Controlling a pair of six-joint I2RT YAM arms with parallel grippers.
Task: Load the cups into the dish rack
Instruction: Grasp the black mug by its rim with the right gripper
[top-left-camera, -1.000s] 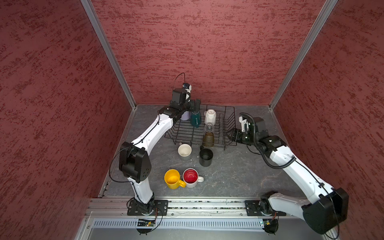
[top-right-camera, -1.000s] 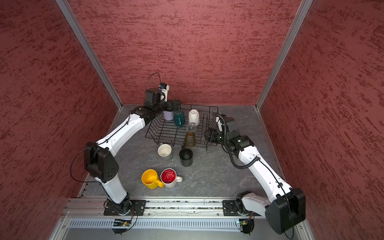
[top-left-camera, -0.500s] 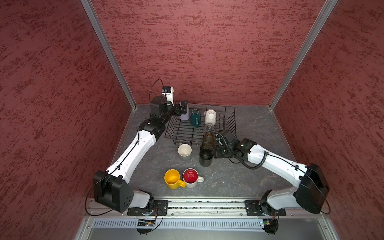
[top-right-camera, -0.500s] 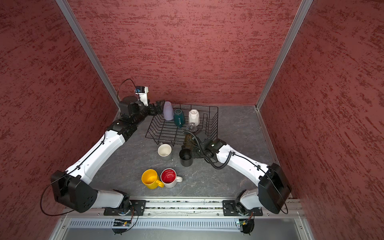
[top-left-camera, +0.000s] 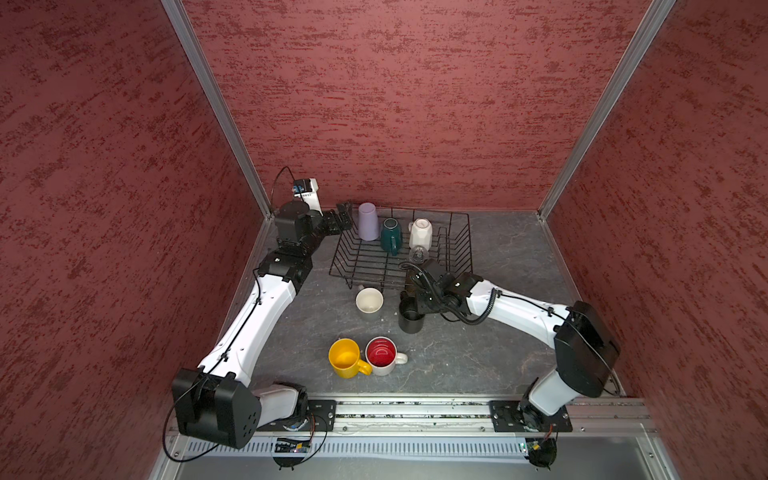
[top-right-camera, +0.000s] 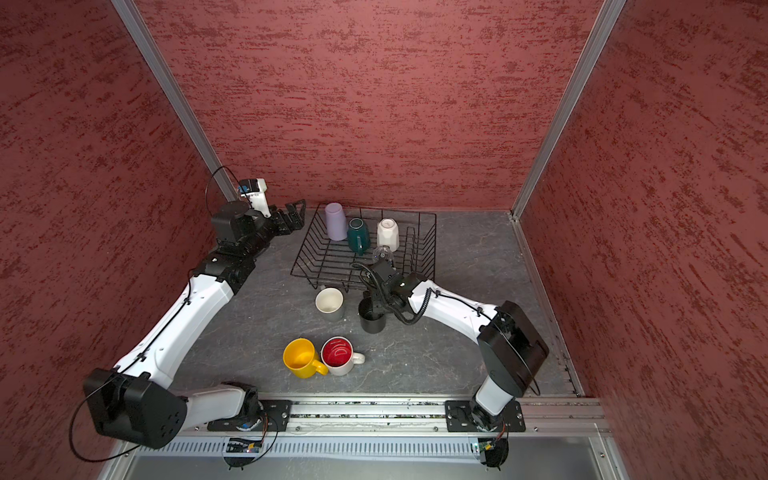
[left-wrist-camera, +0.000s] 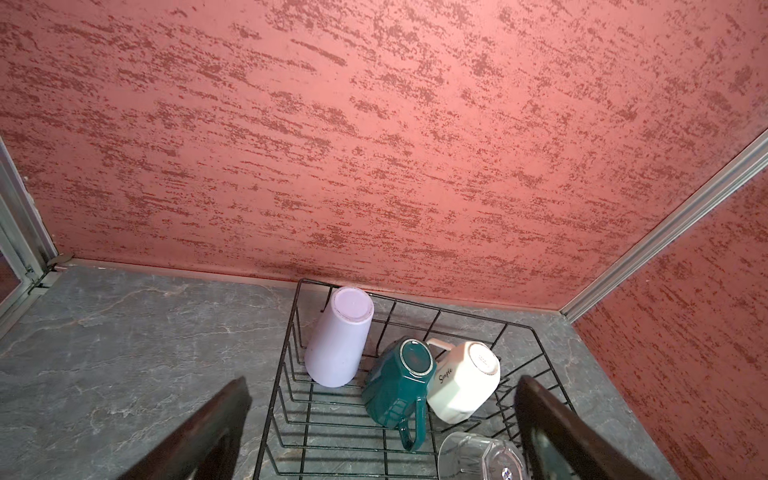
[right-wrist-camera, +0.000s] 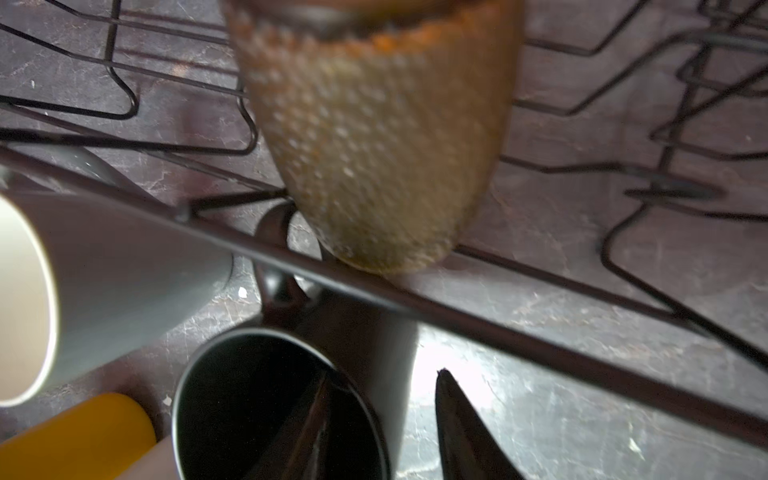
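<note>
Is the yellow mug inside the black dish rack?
No, the yellow mug stands on the grey table beside the red-inside mug, outside the dish rack.

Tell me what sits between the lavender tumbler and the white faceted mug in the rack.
The dark teal mug, base up; the left wrist view shows it best, both top views too.

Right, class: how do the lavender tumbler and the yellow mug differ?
The lavender tumbler sits upside down in the dish rack; the yellow mug stands mouth-up on the table. The yellow mug has a handle; the lavender tumbler has none. Both are plain-coloured.
</note>
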